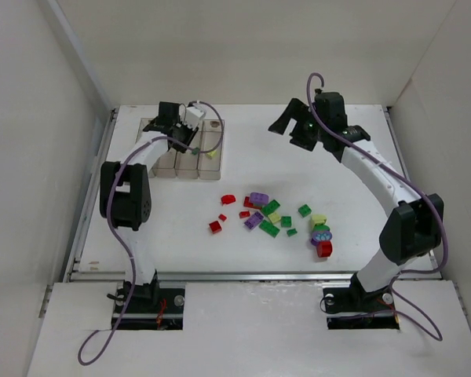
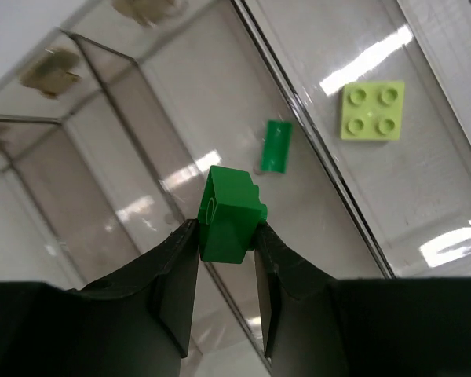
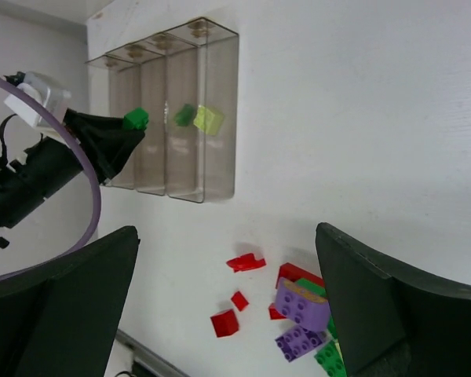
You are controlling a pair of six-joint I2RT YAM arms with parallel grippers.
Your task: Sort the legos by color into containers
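1. The left gripper is clenched on one green brick. The brick is glossy, with a round hole in its side, and it is pinched between the two dark fingers.
2. This brick hangs above the containers at the far left of the table. I cannot tell which bin lies directly beneath it.
3. The containers are four clear, narrow bins joined in a row.
4. Two pieces lie inside. One pale yellow four-stud brick is in the rightmost bin, and one small flat green piece is in the bin just left of it.
5. The right gripper is released, its jaws spread wide, grasping nothing, at the far right.
6. The loose legos sit scattered near the table's centre. There are over a dozen, in red, green, purple and pale yellow, and some overlap too much for an exact count.
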